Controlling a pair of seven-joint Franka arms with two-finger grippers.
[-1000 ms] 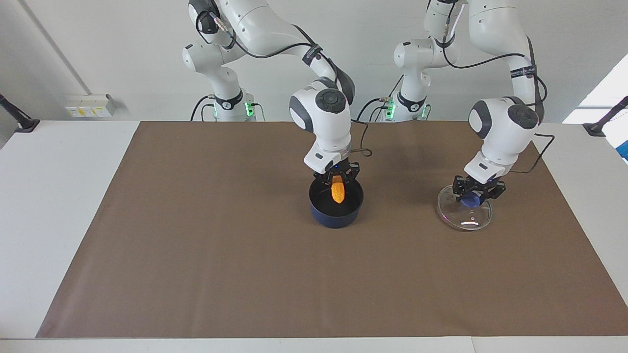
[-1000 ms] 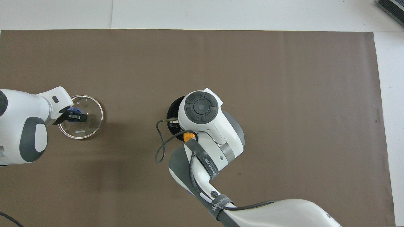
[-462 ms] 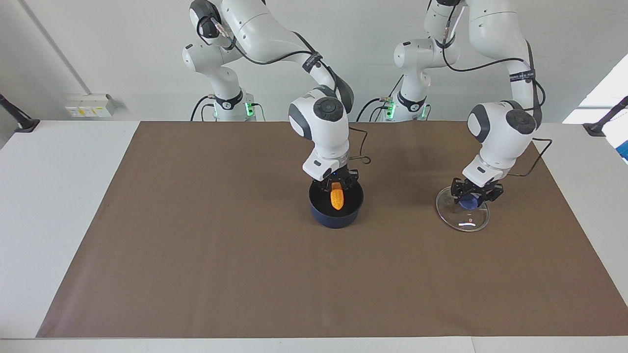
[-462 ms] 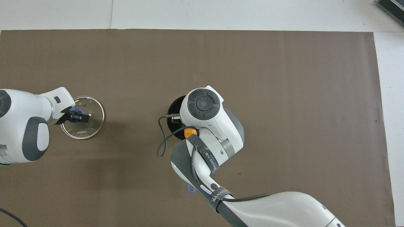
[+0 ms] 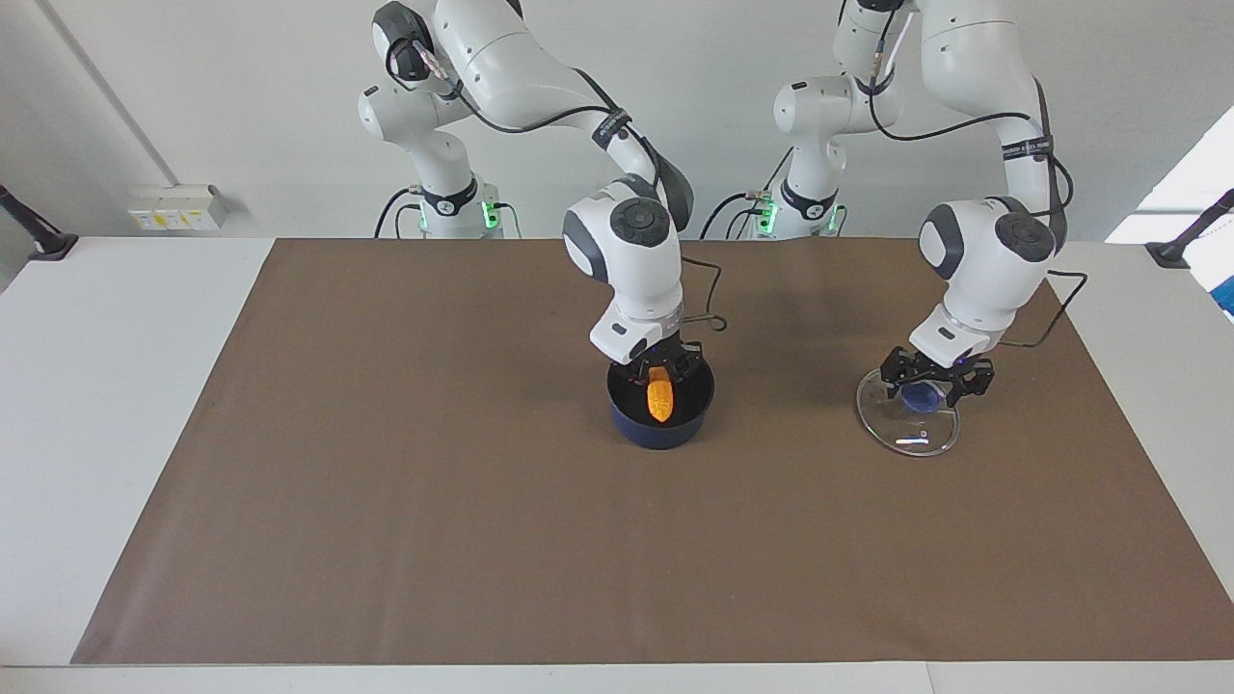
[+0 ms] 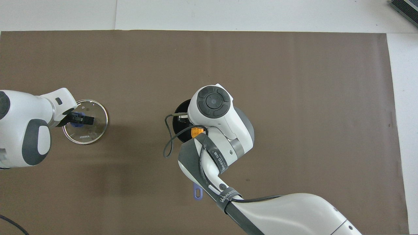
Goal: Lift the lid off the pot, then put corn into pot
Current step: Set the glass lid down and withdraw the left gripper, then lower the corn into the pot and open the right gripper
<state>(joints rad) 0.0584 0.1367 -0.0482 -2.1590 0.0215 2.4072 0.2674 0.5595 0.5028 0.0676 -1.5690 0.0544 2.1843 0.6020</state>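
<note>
Your lid is off, on the counter under the left hand, spread around its knob; your right hand, clamped on the corn, must release it into the pot.

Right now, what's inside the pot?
The corn hangs nose-down inside the pot, held by the right gripper. Black inner wall shows around it. The pot's floor under the corn is covered, and overhead the arm hides most of the pot.
</note>
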